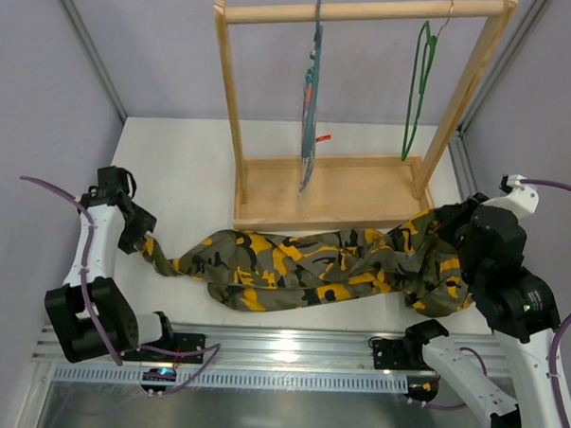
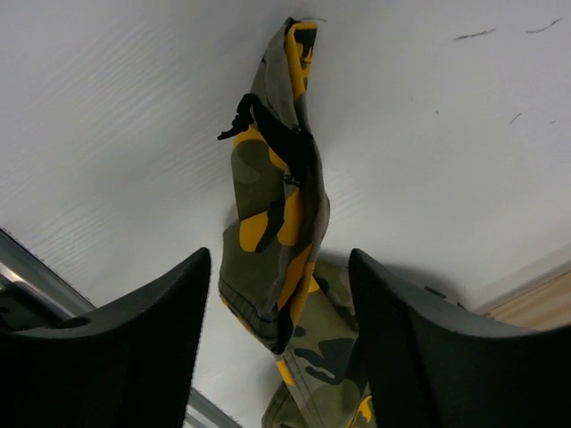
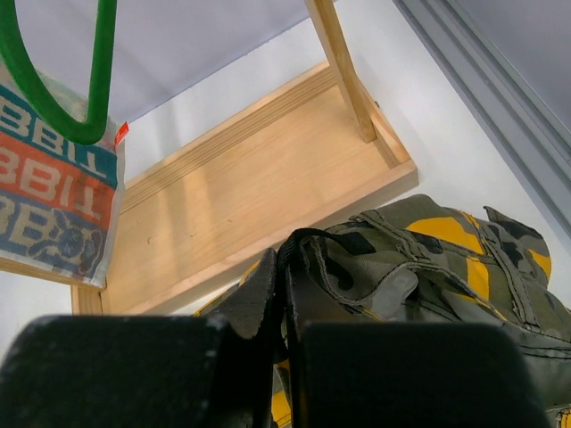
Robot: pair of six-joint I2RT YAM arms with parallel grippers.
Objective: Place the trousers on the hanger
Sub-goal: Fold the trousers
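camo trousers [image 1: 302, 267] are partly down on the white table [image 1: 183, 162], strung left to right along the front of the wooden rack [image 1: 334, 192]. They're bunched and wrinkled. The bulky waist end is at the right, up against the rack base's front right corner, and the thin leg end trails off left.

left gripper [image 2: 278, 267]: jaws spread, straddling the leg end. The cloth sits in the gap with space on both sides, so the pads aren't pressing it (no grip that I can see from the wrist view).

right gripper [image 3: 284, 290]: jaws closed together, with a fold of waist-end fabric pinched between the fingertips. It sits well above the table, just in front of the rack's right post.

green wire hanger [image 1: 419, 87] hangs by its hook from the top rail [image 1: 361, 11], near the rail's right end. It's above the trousers and well apart from them, and the trousers are not on it.

a striped cloth [image 1: 310, 101] in teal and orange hangs mid-rail, seen edge-on from the top camera.
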